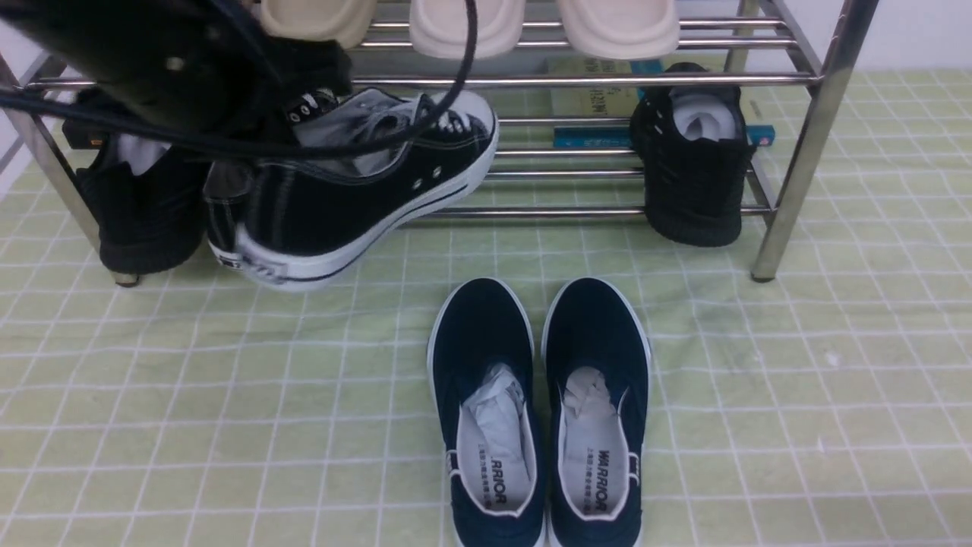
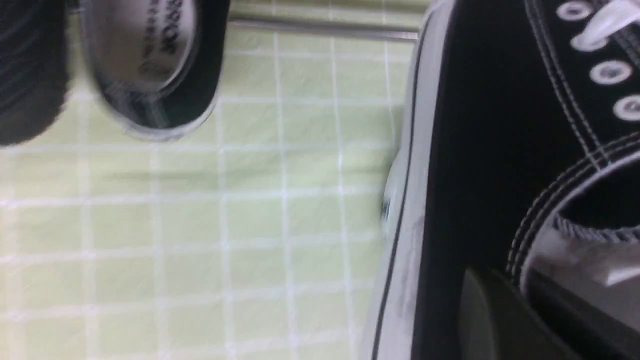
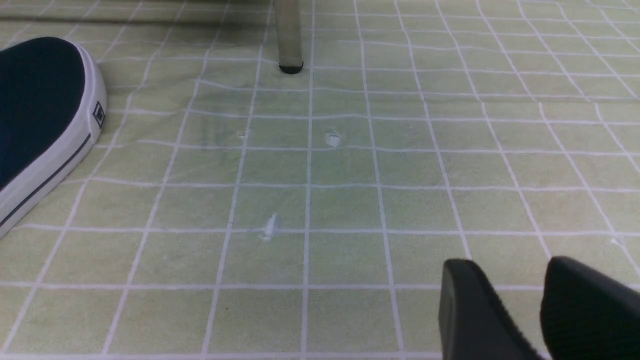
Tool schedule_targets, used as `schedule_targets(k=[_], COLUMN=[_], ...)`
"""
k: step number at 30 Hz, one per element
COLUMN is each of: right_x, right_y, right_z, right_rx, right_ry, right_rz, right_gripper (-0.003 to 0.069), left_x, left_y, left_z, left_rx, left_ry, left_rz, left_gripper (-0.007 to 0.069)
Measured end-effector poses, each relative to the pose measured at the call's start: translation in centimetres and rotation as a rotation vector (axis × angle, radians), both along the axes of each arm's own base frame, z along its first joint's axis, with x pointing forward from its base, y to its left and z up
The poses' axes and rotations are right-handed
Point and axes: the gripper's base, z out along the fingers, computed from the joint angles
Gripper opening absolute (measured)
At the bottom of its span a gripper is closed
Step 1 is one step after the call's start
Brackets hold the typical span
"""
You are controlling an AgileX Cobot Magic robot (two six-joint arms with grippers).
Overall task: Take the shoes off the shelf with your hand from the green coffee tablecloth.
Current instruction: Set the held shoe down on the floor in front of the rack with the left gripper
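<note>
My left gripper (image 1: pixel 292 125) is shut on the collar of one black canvas sneaker (image 1: pixel 357 197), one finger (image 2: pixel 480 310) outside its side wall. The sneaker hangs tilted, its white toe cap up by the lower rails of the chrome shelf (image 1: pixel 607 79) and its heel low over the green checked tablecloth (image 1: pixel 228 395). It fills one side of the left wrist view (image 2: pixel 500 150). The second canvas sneaker (image 1: pixel 222 216) sits just behind it, grey insole showing (image 2: pixel 150 50). My right gripper (image 3: pixel 520 280) is open and empty above the cloth (image 3: pixel 320 200); the front view does not show it.
A pair of navy slip-ons (image 1: pixel 539 410) stands on the cloth in front of the shelf; one toe shows in the right wrist view (image 3: pixel 35 110). All-black knit sneakers sit at the shelf's left (image 1: pixel 140 220) and right (image 1: pixel 695 175). Cream slippers (image 1: pixel 467 23) lie on the top tier. A shelf leg (image 3: pixel 289 40) stands ahead.
</note>
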Motion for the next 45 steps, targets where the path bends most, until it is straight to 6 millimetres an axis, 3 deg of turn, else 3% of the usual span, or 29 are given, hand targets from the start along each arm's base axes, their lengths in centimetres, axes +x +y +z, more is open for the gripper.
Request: schedule_targets(k=[3, 6, 10, 11, 14, 15, 17, 21, 36, 45], right_x=[0.0, 0.0, 0.0, 0.0, 0.0, 0.0, 0.0, 0.0, 0.0, 0.0], right_y=[0.0, 0.0, 0.0, 0.0, 0.0, 0.0, 0.0, 0.0, 0.0, 0.0], right_z=[0.0, 0.0, 0.0, 0.0, 0.0, 0.0, 0.0, 0.0, 0.0, 0.0], right_rx=[0.0, 0.0, 0.0, 0.0, 0.0, 0.0, 0.0, 0.0, 0.0, 0.0], right_ry=[0.0, 0.0, 0.0, 0.0, 0.0, 0.0, 0.0, 0.0, 0.0, 0.0], right_rz=[0.0, 0.0, 0.0, 0.0, 0.0, 0.0, 0.0, 0.0, 0.0, 0.0], right_gripper=[0.0239, 0.0239, 0.0239, 0.0239, 0.0239, 0.0239, 0.0239, 0.0239, 0.0239, 0.0239], left_x=[-3.3, -6.2, -9.3, -9.5, -10.9, -11.0, -11.1, -10.8, -7.4, -6.7], left_y=[1.5, 2.9, 4.7, 4.8, 5.5, 5.6, 5.6, 5.4, 4.8, 4.7], left_z=[0.5, -1.0, -5.4, -5.6, -9.2, -9.6, -12.5, -15.1, -18.9, -20.4], left_rx=[0.027, 0.038, 0.023, 0.029, -0.04, -0.05, -0.113, -0.148, -0.111, -0.056], left_ry=[0.009, 0.06, 0.107, 0.111, 0.093, 0.088, 0.053, 0.022, 0.051, 0.106], left_rz=[0.016, 0.091, 0.248, 0.249, 0.357, 0.365, 0.41, 0.414, 0.506, 0.523], left_gripper=[0.0012, 0.0012, 0.0013, 0.0014, 0.0015, 0.0015, 0.0015, 0.0015, 0.0017, 0.0036])
